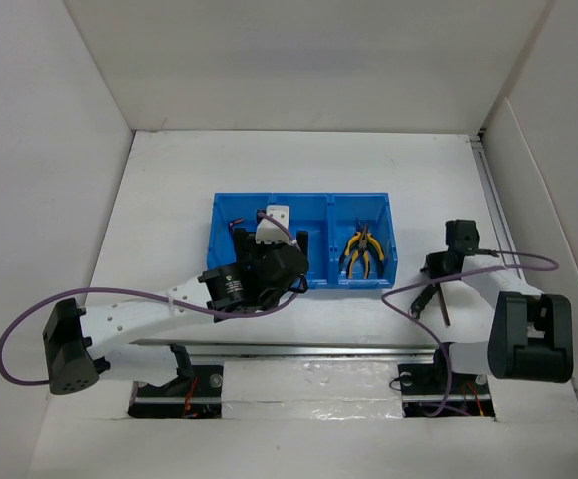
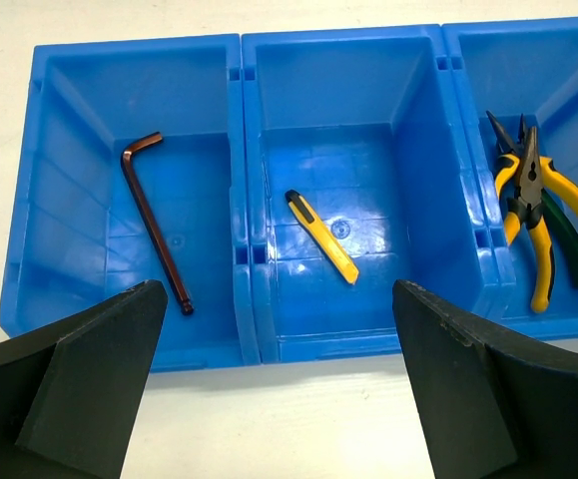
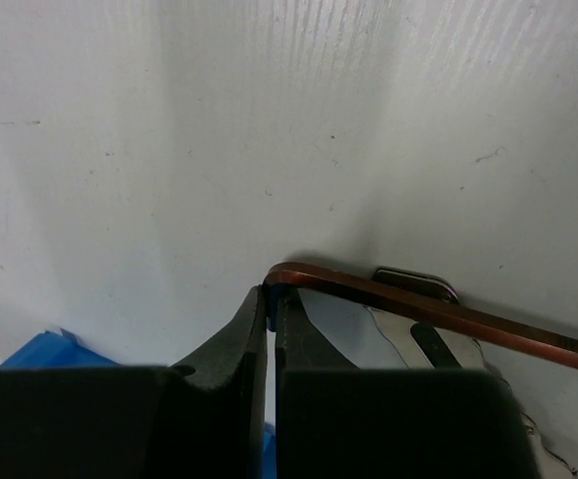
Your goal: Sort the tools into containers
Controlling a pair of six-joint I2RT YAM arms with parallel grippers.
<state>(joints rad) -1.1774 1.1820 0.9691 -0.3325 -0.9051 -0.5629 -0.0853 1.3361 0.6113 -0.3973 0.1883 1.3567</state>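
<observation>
Left wrist view looks down on the blue tray [image 2: 249, 249] in the tabletop's [image 2: 298, 419] middle. The first hex key [image 2: 154, 225] is in its left box, the yellow stick tool [image 2: 321, 237] in the middle, the pliers [image 2: 533, 215] on the right. Left jaws gape wide, holding nothing. Near the right edge, right jaws pinch tight on the second hex key [image 3: 438, 314] at its bent end, over a silver piece [image 3: 388, 324].

white tabletop [image 1: 169, 200] lies under the hex key [image 1: 443, 307]. a white back panel [image 1: 308, 60] stands beyond the key, a left panel [image 1: 39, 150] far to its left and a right panel [image 1: 558, 190] close on its right. nearer than the key run a metal rail [image 1: 308, 349] and a crinkled foil strip [image 1: 308, 374].
</observation>
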